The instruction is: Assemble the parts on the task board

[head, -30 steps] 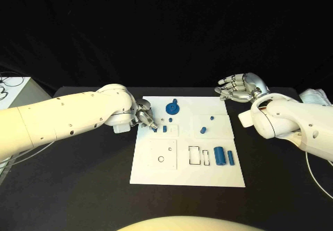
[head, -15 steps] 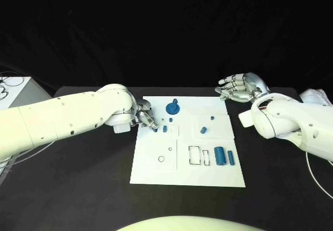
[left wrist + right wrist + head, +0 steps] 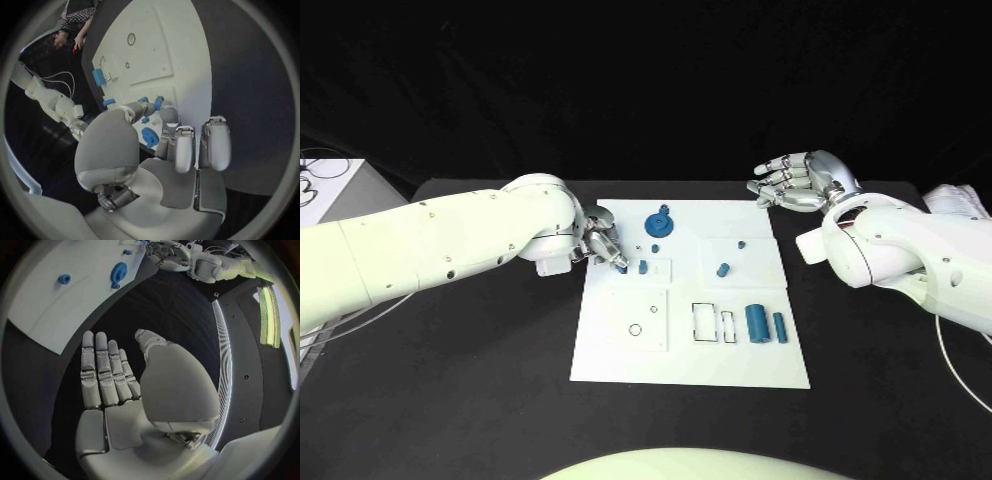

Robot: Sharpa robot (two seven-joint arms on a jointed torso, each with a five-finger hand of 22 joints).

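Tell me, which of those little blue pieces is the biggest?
The thick blue cylinder at the near right of the white plastic board. It is long and thick; the other blue pieces are a flat gear-like disc, slim pegs and small knobs.

Table [image 3: 473,400]: matt black, smooth. Task board [image 3: 689,355], mid frame: flat white plate, matt, looks plastic. Parts, e.g. blue gear [image 3: 659,224] upper mid and cylinder [image 3: 756,322] lower right of board: smooth blue plastic, slight sheen. Left hand [image 3: 602,243] & right hand [image 3: 793,183]: silvery metal look, satin. Arms: glossy white plastic shells.
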